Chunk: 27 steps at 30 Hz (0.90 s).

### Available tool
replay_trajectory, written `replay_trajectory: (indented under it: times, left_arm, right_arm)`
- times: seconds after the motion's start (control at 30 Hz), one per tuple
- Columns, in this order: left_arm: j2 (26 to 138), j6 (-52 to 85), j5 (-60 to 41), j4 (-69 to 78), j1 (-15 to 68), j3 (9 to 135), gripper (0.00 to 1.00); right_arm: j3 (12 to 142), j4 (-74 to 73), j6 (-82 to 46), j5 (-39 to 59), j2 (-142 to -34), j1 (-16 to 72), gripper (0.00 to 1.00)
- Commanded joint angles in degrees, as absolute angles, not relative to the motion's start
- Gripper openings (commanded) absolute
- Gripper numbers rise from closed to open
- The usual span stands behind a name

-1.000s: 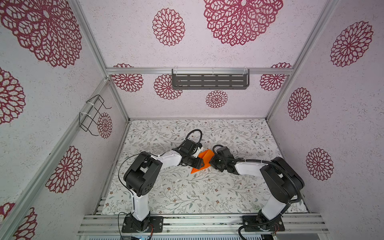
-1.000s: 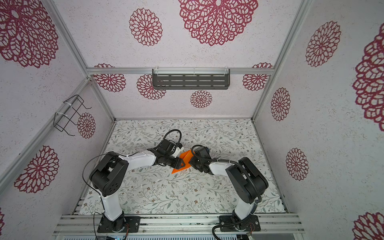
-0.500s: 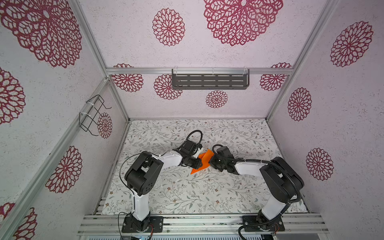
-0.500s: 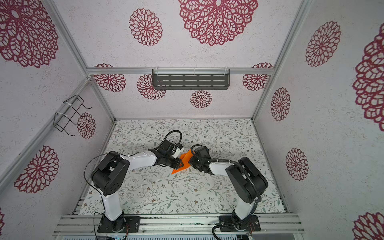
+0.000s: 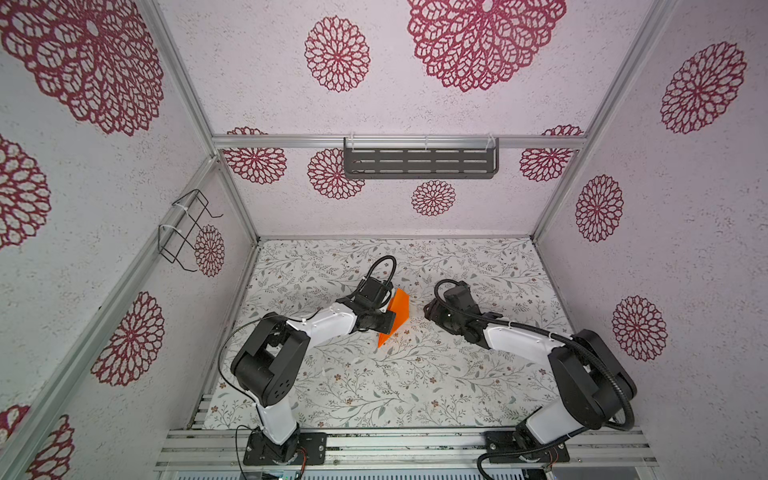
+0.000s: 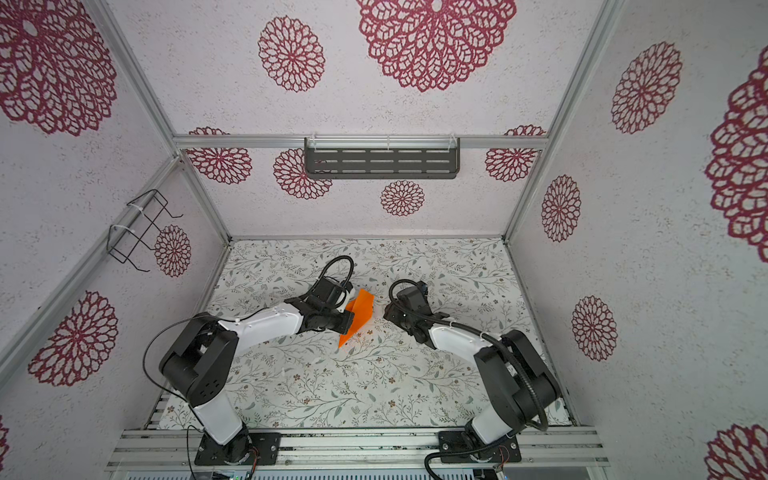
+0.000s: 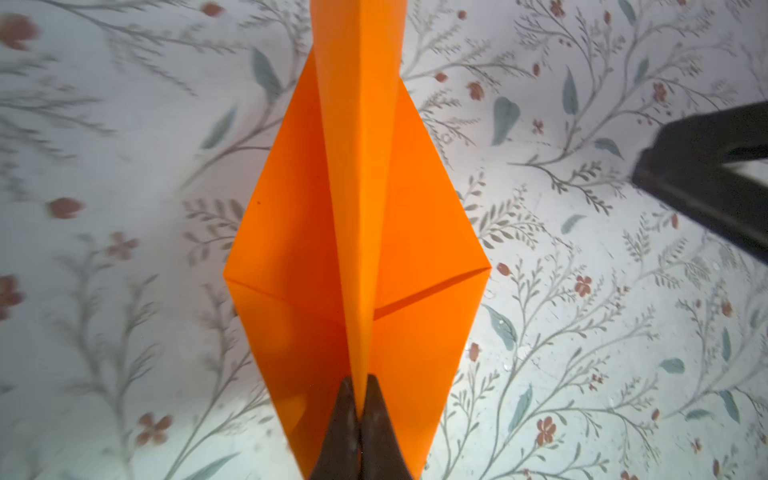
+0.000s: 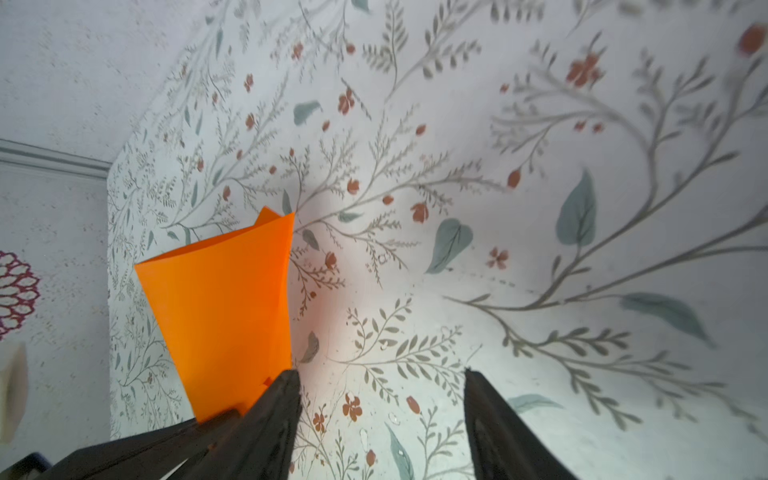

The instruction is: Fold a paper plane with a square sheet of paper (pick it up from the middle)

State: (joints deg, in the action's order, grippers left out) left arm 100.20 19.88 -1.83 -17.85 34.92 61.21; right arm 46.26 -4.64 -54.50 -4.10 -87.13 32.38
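The left tool [image 7: 358, 399] clamps the paper plane [image 7: 291, 249]; the right tool [image 8: 379, 374] gapes empty beside it.

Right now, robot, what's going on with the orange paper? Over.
Left gripper shut on paper plane, at its centre fold. Right gripper open, apart from it. Nothing in the way seen.

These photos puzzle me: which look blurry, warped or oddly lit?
Left wrist view: orange paper crisp, flowery tabletop smeared toward one side. Right wrist view: tabletop pattern bowed like a fisheye, blurred at the edges, bright patch beside the paper. Both top views: sharp, evenly lit, metal posts splaying outward.
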Motion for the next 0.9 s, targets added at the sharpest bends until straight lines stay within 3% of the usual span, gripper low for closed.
replay_trajectory:
  times: [0.0, 0.37, 0.77, 0.87]
  left_arm:
    - [98.24, 25.06, 10.72, -23.50, 34.50, 60.73, 0.04]
    - [103.96, 31.39, 13.32, -27.16, 32.33, 63.46, 0.09]
    - [107.40, 32.82, 10.91, -28.09, 31.34, 63.64, 0.27]
    - [108.11, 33.07, 10.13, -27.87, 31.29, 63.63, 0.23]
  right_arm:
    - [45.05, -2.58, -51.32, -8.87, -85.44, 31.50, 0.67]
    - [44.00, -5.36, -53.25, -5.50, -87.54, 31.38, 0.67]
    - [44.19, -5.40, -53.41, -5.19, -87.71, 31.30, 0.67]
    - [44.18, -5.40, -53.55, -5.04, -87.89, 31.38, 0.67]
